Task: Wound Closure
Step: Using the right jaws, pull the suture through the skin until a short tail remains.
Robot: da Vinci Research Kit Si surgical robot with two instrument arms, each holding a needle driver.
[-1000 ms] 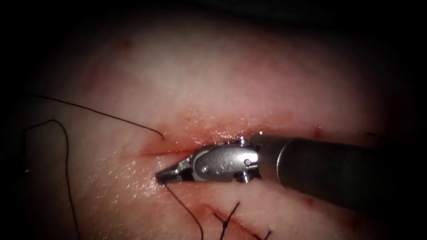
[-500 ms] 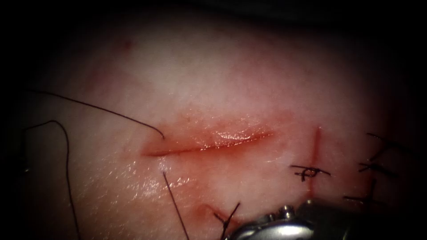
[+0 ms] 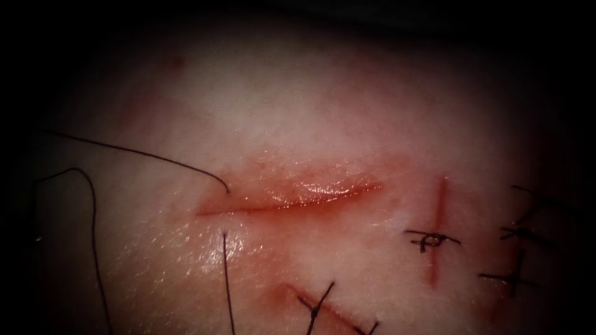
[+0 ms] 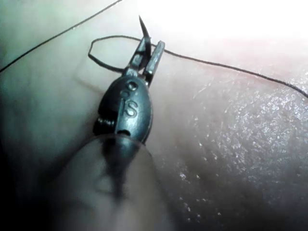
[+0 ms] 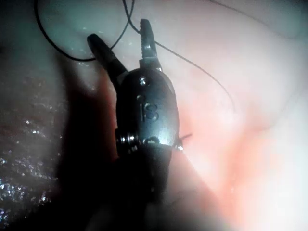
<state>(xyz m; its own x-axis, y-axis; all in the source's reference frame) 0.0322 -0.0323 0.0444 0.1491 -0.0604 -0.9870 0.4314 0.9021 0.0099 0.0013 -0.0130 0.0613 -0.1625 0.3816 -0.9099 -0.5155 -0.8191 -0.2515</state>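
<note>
- Cut point(image 3: 292, 200) location?
- It lies across the middle of the tissue point(image 3: 323, 111) in the endoscope view, open, with red fluid point(image 3: 323, 186) shining along it.
- Thread point(image 3: 226, 273)?
- One strand meets the tissue just beyond the cut's left end. Another comes out just on the near side of that end and runs toward the camera. Loose loops lie further left.
- Other marks?
- Knotted stitches point(image 3: 431, 239) to the right of the cut, more at the near edge.
- Left tool point(image 4: 152, 42)?
- In its wrist view the jaws are pressed together on the needle point(image 4: 142, 24). A short pointed end sticks out past the tips. I can't tell where along the curve the grip is. The needle is clear of the tissue.
- Right tool point(image 5: 120, 34)?
- Its jaws are spread wide, pinching nothing. Thread runs behind them.
</note>
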